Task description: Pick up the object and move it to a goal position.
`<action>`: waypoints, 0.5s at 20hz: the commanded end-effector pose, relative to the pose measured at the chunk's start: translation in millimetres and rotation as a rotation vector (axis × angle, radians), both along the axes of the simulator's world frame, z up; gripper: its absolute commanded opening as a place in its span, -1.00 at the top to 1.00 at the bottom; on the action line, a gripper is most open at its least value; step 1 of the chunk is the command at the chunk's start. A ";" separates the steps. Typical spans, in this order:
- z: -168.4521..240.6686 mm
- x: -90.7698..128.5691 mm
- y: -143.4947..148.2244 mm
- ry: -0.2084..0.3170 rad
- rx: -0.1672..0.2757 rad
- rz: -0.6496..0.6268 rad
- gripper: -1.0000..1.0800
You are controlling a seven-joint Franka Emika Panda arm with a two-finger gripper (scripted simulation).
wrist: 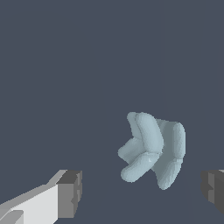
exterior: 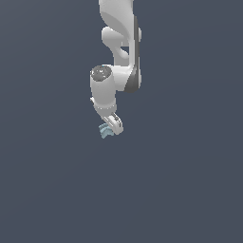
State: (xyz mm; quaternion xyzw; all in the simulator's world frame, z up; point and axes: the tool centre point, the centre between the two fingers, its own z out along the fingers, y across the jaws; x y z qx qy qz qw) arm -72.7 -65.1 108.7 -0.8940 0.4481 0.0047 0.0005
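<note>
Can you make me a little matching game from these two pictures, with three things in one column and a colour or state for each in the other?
Things:
1. object
2. gripper
3. fingertips
4. arm

Colour or state:
A. dark grey pads
B. white, reaching down from the top of the exterior view
C. pale light-blue and lumpy, with short lobes
D. open, with the jaws wide apart on either side of the object and not touching it

Pairs: 1-C, 2-D, 3-A, 4-B
</note>
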 end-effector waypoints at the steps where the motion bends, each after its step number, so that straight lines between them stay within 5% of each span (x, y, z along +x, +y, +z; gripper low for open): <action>1: -3.6 -5.2 -5.9 -0.002 -0.002 -0.074 -0.92; 10: -11.0 -16.9 -18.6 -0.007 -0.005 -0.229 -0.92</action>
